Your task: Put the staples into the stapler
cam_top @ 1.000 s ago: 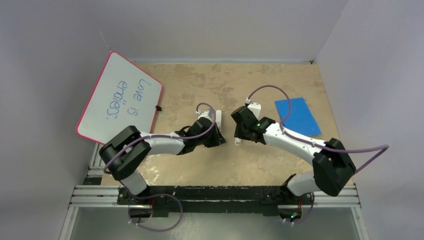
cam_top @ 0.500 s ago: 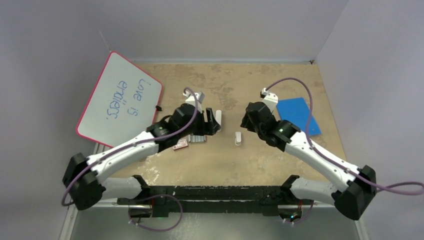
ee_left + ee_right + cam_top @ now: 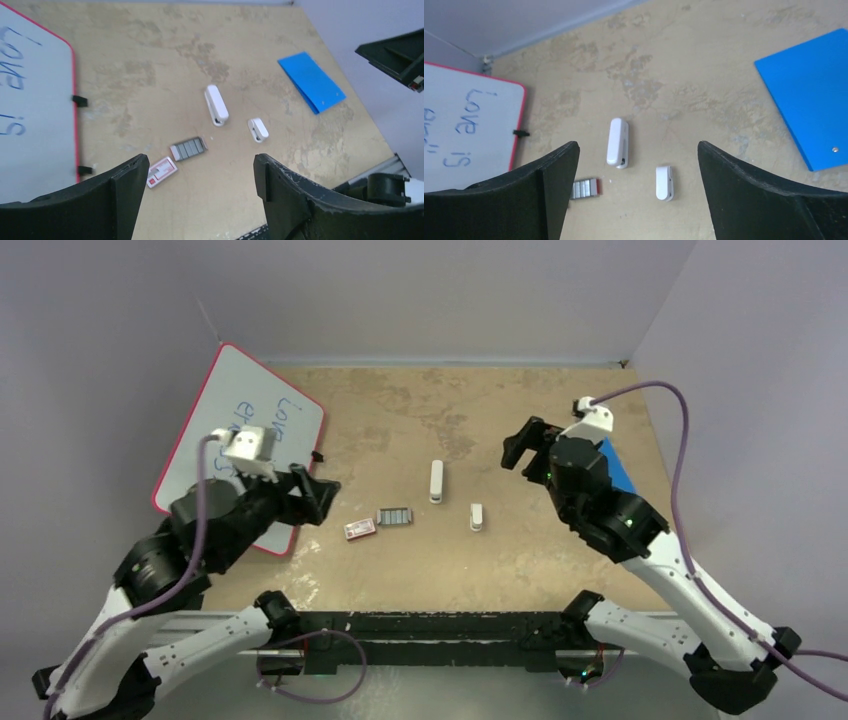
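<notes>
The counter (image 3: 520,570) carries every item loose, and neither arm holds anything, so by my reading the loading seems done: the hands have been low at the stapler and now draw back, leaving it closed. The left end effector (image 3: 199,161) hangs high above the near-left part of the counter with its fingers spread wide and nothing between them. The right end effector (image 3: 638,146) is likewise raised, wide open and empty, over the right side. The stapler (image 3: 436,481) lies flat near the middle of the counter, a slim white bar with rounded ends, pointing away from the arms. It looks closed, with only a small dark opening at its near end. Whether anything is already inside cannot be told. The staples (image 3: 394,515) sit just near-left of it, apart from it: a small grey ribbed block, several strips side by side, lying flat.
</notes>
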Tool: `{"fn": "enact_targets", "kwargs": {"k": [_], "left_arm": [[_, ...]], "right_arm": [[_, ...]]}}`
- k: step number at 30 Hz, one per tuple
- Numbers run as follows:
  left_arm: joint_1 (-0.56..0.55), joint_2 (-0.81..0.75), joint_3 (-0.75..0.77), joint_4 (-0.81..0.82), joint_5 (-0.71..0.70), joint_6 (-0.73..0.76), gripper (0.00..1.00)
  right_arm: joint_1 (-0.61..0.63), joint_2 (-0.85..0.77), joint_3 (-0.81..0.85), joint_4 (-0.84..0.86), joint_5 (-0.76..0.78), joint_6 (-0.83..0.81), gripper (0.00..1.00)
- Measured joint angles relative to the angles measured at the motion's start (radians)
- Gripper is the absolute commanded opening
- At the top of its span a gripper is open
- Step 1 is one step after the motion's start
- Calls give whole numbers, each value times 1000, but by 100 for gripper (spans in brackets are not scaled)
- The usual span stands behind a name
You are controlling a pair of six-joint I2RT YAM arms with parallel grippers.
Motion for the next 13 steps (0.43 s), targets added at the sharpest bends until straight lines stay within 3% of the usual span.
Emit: {"fn": "enact_targets", "kwargs": {"k": [5, 13], "left_arm": [[0, -87, 95, -42, -81, 80, 79], [0, -86, 119, -74, -102, 134, 80]], "right_arm": [[0, -111, 45, -12, 58, -8, 97], [0, -293, 53, 23, 104, -41, 99]]}}
